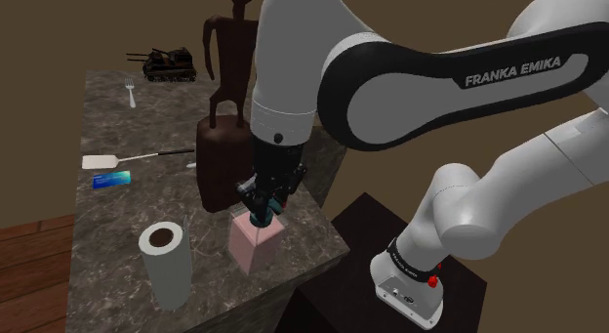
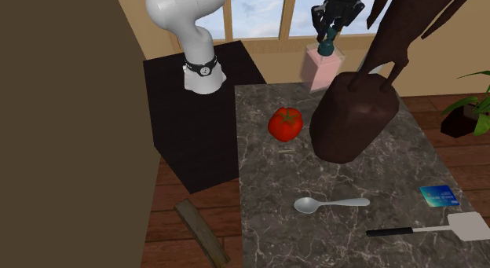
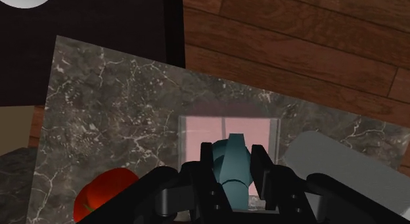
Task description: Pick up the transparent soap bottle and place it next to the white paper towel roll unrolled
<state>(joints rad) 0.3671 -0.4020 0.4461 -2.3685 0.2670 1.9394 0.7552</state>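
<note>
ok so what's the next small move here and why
Probably lift straight up a little. The tool fingers seem to clasp the teal pump of the pink soap bottle, which appears to stand on the marble table. Raising it first should let it travel to the paper towel roll without dragging.

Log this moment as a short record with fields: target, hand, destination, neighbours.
target: soap bottle, pink body, teal pump, upright near the marble table edge
hand: hand above the bottle, fingers closed on the pump
destination: paper towel roll, upright, apart from the bottle, same table
neighbours: brown statue close by; red tomato nearby
</note>
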